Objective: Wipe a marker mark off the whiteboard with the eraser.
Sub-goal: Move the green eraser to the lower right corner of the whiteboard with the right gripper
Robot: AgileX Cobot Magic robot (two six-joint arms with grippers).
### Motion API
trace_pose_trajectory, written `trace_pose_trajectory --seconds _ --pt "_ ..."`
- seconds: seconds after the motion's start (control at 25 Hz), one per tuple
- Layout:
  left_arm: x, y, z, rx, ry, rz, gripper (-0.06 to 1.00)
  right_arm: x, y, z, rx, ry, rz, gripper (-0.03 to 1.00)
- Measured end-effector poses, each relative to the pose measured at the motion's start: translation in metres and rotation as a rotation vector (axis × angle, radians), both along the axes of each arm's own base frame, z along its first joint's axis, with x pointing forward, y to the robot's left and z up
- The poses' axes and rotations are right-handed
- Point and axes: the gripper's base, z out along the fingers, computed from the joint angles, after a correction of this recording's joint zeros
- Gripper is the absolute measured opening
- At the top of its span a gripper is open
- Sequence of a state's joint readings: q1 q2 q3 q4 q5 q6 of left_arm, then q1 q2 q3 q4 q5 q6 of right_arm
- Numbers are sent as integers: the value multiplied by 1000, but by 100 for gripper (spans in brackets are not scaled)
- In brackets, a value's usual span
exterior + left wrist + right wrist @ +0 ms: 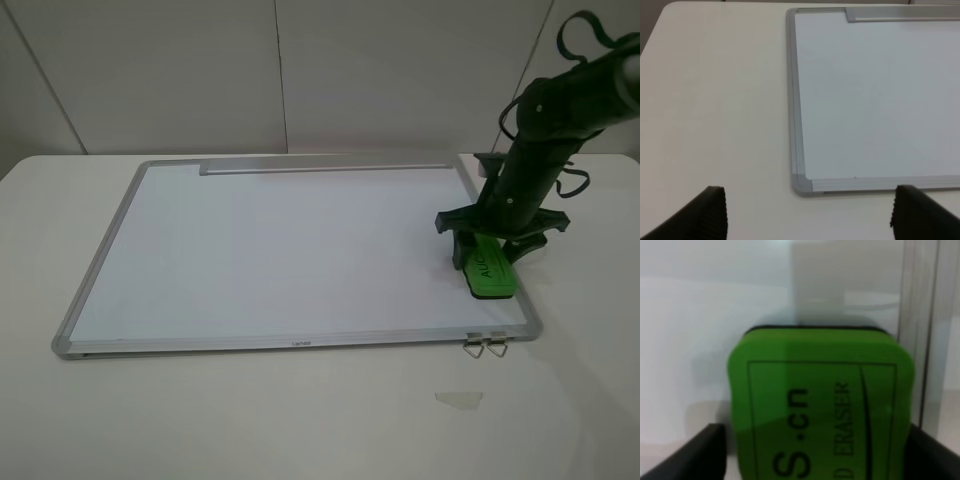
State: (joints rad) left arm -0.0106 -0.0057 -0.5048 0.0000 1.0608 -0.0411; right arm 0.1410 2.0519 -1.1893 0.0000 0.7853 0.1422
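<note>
The whiteboard lies flat on the table, its grey tray strip along the far edge. The green eraser rests on the board's surface near its front right corner. My right gripper comes down over the eraser's far end, and in the right wrist view its dark fingers press against both sides of the eraser. No marker mark shows on the board in any view. My left gripper hangs open above the table beside the whiteboard's front left corner, holding nothing.
Two metal clips hang off the board's front edge near the right corner. A small pale scrap lies on the white table in front of them. A white wall stands behind the table.
</note>
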Motion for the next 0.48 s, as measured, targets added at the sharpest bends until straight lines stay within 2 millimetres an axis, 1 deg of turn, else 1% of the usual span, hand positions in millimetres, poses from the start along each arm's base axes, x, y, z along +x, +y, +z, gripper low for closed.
trace_pose_trajectory --seconds 0.12,0.24,0.32,0.48 --pt "0 0 0 0 0 0 69 -3 1 4 -2 12 10 80" --pt "0 0 0 0 0 0 69 -7 0 15 -2 17 13 82" --pt "0 0 0 0 0 0 69 -10 0 30 -1 7 14 82" --pt "0 0 0 0 0 0 69 -23 -2 70 0 -2 14 82"
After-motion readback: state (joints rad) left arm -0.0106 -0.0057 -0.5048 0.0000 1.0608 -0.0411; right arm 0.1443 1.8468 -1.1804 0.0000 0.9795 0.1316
